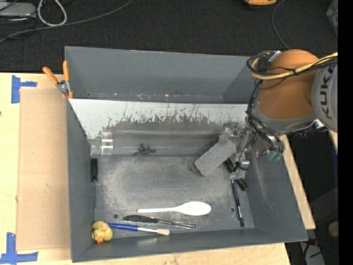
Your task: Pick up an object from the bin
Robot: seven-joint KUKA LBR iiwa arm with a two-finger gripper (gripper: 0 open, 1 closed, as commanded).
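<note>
My gripper point(241, 159) hangs low at the bin's right side, under the orange wrist cover. Right beside it on the left, a grey rectangular block point(212, 159) lies tilted, its upper right end close to the gripper or touching it; which, I cannot tell. A thin black pen point(238, 203) lies on the floor just below the gripper, pointing toward the front wall. A white plastic spoon point(177, 208) lies further left, near the front.
A long clear tube point(157, 141) lies along the back of the floor, a small dark thing point(145, 149) against it. A yellow duck point(101, 232), a blue-handled brush point(138, 228) and a dark knife point(159, 221) lie at the front left. A small black stick point(94, 169) lies by the left wall.
</note>
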